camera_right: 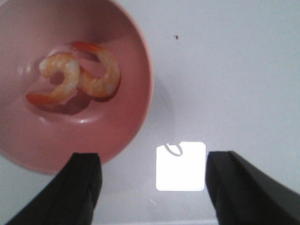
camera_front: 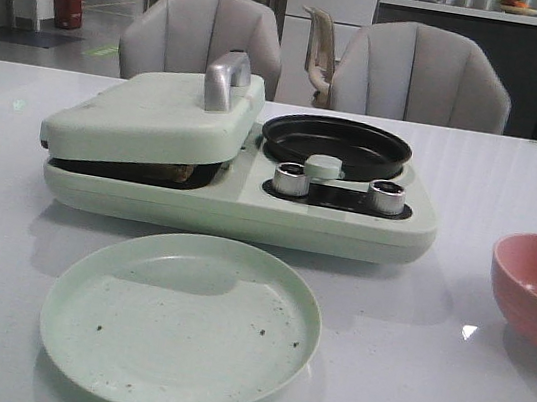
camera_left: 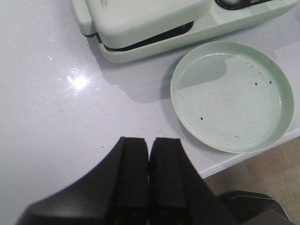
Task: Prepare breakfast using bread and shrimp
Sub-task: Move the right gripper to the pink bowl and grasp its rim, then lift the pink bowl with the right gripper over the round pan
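Front view: green plate (camera_front: 179,324) before closed sandwich maker (camera_front: 242,172).

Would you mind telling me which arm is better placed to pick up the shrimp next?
The right. Its open end effector hangs right beside the pink bowl holding the shrimp. The left end effector is shut, over bare table near the green plate, at the opposite side.

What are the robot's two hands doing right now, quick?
Left gripper: closed, holding nothing.
Right gripper: open, empty, next to the pink bowl with the shrimp.
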`<act>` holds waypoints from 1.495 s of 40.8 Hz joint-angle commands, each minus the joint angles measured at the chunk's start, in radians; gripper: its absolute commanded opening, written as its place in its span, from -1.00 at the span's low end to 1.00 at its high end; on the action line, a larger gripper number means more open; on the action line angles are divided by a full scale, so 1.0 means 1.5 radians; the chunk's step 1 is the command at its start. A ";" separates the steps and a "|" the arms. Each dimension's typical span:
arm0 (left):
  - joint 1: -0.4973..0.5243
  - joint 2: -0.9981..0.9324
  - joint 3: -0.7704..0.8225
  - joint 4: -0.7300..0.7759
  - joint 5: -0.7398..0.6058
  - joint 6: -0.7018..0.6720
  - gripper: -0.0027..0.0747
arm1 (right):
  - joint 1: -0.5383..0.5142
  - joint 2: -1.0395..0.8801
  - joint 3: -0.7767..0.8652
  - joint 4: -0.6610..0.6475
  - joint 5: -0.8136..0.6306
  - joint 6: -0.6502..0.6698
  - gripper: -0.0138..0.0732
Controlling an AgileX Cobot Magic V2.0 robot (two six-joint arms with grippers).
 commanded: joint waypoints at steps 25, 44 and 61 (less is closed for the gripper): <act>-0.003 -0.003 -0.017 -0.004 -0.048 -0.007 -0.65 | -0.005 0.199 -0.075 -0.004 -0.184 0.000 -0.28; -0.003 -0.003 -0.017 -0.004 -0.048 -0.007 -0.65 | 0.048 0.187 -0.237 -0.051 -0.103 -0.015 -0.58; -0.003 -0.003 -0.017 -0.004 -0.047 -0.007 -0.65 | 0.270 0.233 -0.554 -0.475 0.011 0.128 -0.58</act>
